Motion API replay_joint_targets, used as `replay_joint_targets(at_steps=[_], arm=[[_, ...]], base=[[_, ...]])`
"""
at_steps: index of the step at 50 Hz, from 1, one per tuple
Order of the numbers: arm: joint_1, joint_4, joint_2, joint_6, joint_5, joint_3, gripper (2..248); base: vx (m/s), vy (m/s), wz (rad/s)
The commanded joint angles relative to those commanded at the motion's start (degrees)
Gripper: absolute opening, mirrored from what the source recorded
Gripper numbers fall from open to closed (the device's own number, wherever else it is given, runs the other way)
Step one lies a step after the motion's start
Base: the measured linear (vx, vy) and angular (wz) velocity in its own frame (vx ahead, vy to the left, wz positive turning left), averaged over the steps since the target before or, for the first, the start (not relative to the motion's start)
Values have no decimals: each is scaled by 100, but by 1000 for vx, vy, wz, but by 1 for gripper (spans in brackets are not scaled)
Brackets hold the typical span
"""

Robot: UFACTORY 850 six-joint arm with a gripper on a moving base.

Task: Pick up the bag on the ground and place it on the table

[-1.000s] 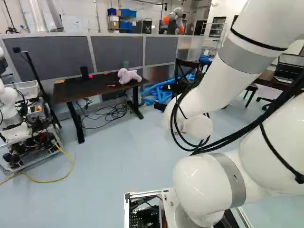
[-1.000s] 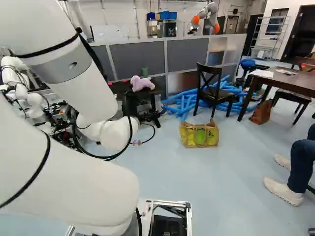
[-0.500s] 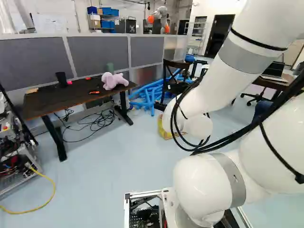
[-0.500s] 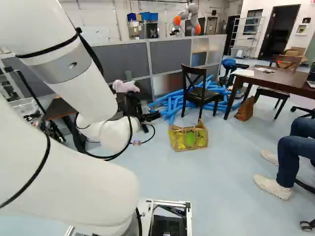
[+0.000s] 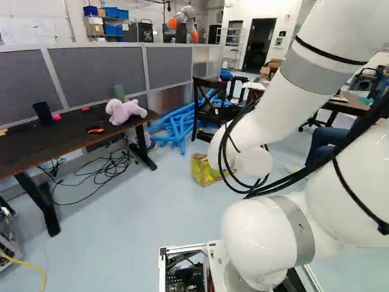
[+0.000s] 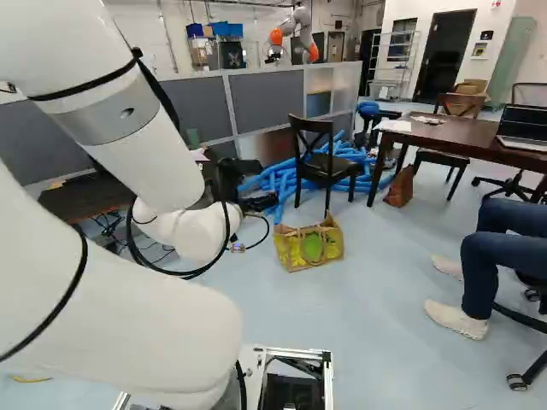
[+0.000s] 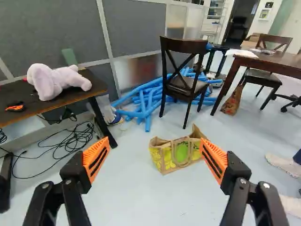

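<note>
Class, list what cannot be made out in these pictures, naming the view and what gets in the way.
- Left base view: the right part of the bag, hidden by the arm.
- Wrist view: what lies deep in the bag, hidden by its near side.
- Left base view: one end of the toy's table, cut off by the left edge.

A yellow-green patterned bag with tan trim and handles (image 7: 167, 157) stands upright, open-topped, on the pale blue floor (image 7: 146, 197).
</note>
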Motion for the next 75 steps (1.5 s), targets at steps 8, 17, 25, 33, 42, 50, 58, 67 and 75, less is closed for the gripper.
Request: replay_joint_targets(at_steps=[8,17,25,33,42,50,58,67,75], arm=[[0,0,0,0,0,0,247],[0,0,0,0,0,0,247],[0,0,0,0,0,0,247],[0,0,0,0,0,0,247],[0,0,0,0,0,0,247],[0,0,0,0,0,0,247],[0,0,0,0,0,0,247],[0,0,0,0,0,0,247],[0,0,0,0,0,0,247]], base=[[208,-1,-13],[218,0,-14],[220,-2,-17],[226,2,-18],[205,-2,-18],[196,-2,-15],[193,0,-18],[168,-3,-17],[163,-1,-16]])
